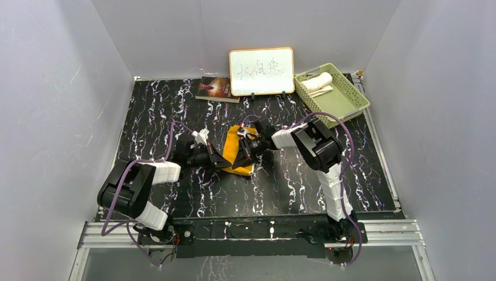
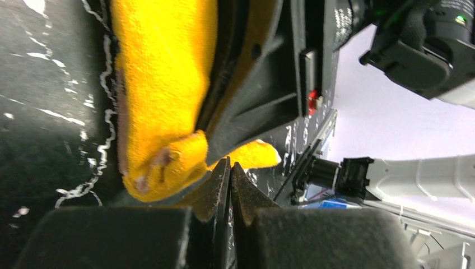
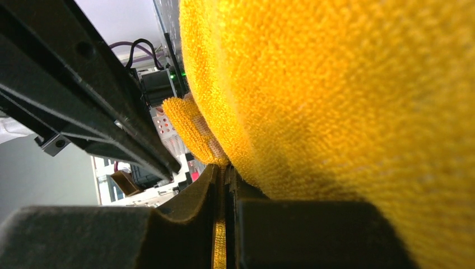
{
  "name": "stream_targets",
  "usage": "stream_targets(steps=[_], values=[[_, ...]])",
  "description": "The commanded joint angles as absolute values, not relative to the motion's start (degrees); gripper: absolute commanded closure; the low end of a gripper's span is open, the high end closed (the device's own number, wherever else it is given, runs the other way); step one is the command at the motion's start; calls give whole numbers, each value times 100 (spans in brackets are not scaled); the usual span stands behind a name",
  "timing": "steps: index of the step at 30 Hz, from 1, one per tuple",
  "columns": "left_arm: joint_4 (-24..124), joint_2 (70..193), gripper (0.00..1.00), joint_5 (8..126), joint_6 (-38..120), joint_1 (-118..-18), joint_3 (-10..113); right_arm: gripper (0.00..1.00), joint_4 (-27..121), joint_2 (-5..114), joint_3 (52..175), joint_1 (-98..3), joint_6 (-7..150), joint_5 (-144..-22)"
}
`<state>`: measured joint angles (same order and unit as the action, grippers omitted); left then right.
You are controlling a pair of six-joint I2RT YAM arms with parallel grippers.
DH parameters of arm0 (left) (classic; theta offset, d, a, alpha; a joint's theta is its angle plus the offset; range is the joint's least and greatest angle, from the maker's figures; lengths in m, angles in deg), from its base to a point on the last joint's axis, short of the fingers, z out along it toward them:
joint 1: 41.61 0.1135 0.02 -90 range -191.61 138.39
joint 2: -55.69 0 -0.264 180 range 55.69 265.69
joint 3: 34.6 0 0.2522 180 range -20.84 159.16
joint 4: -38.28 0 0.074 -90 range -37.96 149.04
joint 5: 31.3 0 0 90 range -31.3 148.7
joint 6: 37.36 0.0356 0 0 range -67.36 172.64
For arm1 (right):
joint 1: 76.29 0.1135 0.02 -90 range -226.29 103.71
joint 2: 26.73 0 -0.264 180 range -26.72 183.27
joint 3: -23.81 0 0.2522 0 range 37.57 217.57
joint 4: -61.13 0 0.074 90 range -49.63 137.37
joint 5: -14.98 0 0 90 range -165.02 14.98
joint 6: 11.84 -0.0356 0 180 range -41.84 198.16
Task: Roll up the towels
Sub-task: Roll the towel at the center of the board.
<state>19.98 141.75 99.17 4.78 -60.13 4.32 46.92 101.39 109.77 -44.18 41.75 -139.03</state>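
The orange-yellow towel [image 1: 233,147] lies partly rolled in the middle of the dark marbled table. It also shows in the left wrist view [image 2: 162,84] and fills the right wrist view [image 3: 347,101]. My right gripper [image 1: 247,152] [image 3: 227,171] is shut on the towel's edge, with yellow cloth showing between its fingers. My left gripper [image 1: 225,163] [image 2: 231,167] is shut at the towel's near end. Its tips touch the roll and no cloth shows between them. The cream-white towel [image 1: 319,82] lies rolled in the green basket.
The green basket [image 1: 342,104] stands at the back right. A white board with an orange frame [image 1: 261,71] stands at the back centre, with a dark book [image 1: 215,88] to its left. Grey walls close in the table on three sides.
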Motion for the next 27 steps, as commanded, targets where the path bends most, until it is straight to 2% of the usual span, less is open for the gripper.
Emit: stream_targets(steps=[1, 6, 10, 14, 20, 23, 24, 25, 26, 27], values=[[1500, 14388, 100, 9413, 529, -6024, 357, 100, 4565, 10432, 11071, -4519, 4200, -13393], [1446, 14769, 100, 8958, 695, -6024, 223, 100, 4156, 10474, 11310, -4519, 4472, -13229], [1446, 14943, 100, 8736, 817, -6025, 80, 81, 3788, 10259, 11476, -4551, 4738, -12790], [1443, 14997, 100, 8595, 877, -6022, -39, 71, 3122, 9973, 11789, -4568, 5132, -12053], [1537, 14899, 100, 8497, 934, -6024, -72, 66, 2157, 9024, 12221, -4586, 5771, -9791], [1567, 14845, 100, 8481, 948, -6024, -88, 65, 2767, 7746, 11890, -4516, 6093, -8617], [1570, 14841, 100, 8487, 956, -6024, -91, 56, 3486, 7166, 11445, -4495, 6254, -8446], [1569, 14839, 100, 8493, 959, -6022, -97, 12, 4302, 6610, 10867, -4493, 6377, -8439], [1546, 14847, 100, 8499, 960, -6024, -105, 3, 5190, 6170, 10019, -4499, 6288, -8289], [1515, 14868, 100, 8514, 957, -6024, -102, 2, 5808, 5876, 9534, -4523, 6153, -8145]])
